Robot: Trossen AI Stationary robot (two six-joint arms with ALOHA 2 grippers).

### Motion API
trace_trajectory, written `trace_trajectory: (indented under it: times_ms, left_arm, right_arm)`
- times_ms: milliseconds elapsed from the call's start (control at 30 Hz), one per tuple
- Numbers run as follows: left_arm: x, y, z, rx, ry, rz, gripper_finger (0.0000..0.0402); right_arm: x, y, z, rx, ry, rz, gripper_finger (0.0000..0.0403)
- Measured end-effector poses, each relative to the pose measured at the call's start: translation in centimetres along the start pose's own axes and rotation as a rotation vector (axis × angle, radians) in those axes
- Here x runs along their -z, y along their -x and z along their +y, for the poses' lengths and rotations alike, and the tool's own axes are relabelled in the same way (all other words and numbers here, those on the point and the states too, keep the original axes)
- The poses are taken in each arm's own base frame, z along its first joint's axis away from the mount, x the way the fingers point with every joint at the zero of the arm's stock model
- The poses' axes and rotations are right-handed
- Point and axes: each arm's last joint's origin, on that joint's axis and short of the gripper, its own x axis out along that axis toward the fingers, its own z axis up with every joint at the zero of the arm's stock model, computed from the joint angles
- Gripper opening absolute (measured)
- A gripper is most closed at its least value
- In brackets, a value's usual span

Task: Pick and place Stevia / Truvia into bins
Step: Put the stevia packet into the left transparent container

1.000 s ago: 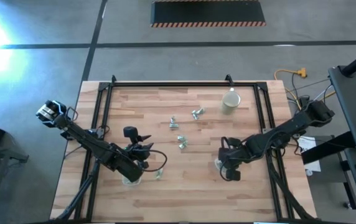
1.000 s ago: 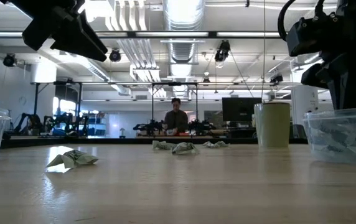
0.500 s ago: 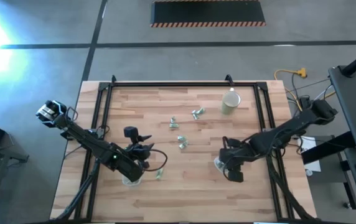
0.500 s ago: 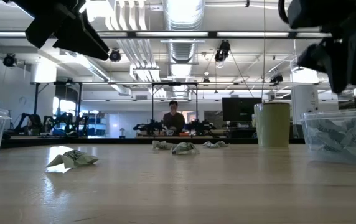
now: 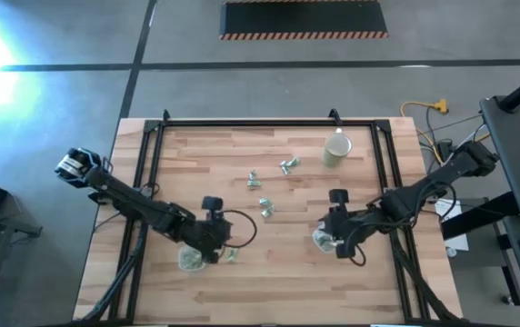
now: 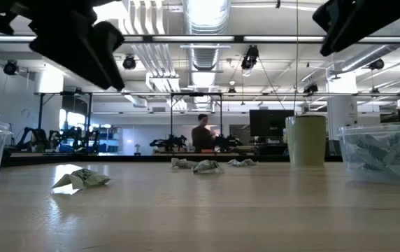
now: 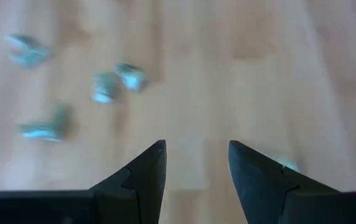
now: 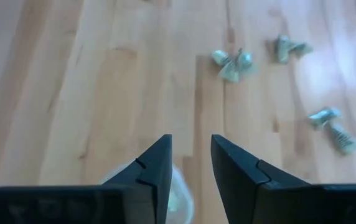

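Observation:
Several pale green-and-white sachets (image 5: 265, 206) lie loose mid-table, and more lie farther back (image 5: 287, 165). One sachet (image 5: 232, 255) lies beside the left clear bin (image 5: 189, 261), which holds sachets. The right clear bin (image 5: 324, 242) also holds sachets (image 6: 385, 150). My left gripper (image 7: 196, 146) is open and empty above the table between the left bin and that near sachet; it also shows in the high view (image 5: 215, 245). My right gripper (image 8: 190, 140) is open and empty above the right bin (image 8: 179, 193), facing the loose sachets (image 8: 231, 62).
An opaque beige cup (image 5: 336, 150) stands at the far right of the table. A black frame (image 5: 242, 124) runs along the table's far edge and sides. Bare wood lies along the near edge. A person (image 6: 202, 133) stands in the room far behind.
My left gripper has come down a little. My right gripper has risen clear of the right bin and tipped toward the table's middle.

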Motion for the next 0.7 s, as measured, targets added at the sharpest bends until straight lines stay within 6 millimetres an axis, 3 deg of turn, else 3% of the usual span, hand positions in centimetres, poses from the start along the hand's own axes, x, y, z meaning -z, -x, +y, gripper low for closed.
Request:
trace_trajectory:
  times_ms: [300,700]
  left_arm:
    - [0.1,-2.7,-0.6,0.194,0.051,0.092,0.0157]
    - [1.3,-6.8,-2.0,0.232,0.075,0.258,0.0157]
  right_arm:
    - [-0.3,-0.5,0.3,0.000,0.076,-0.019,0.0088]
    - [-0.3,-0.5,0.3,0.001,0.081,-0.018,0.0072]
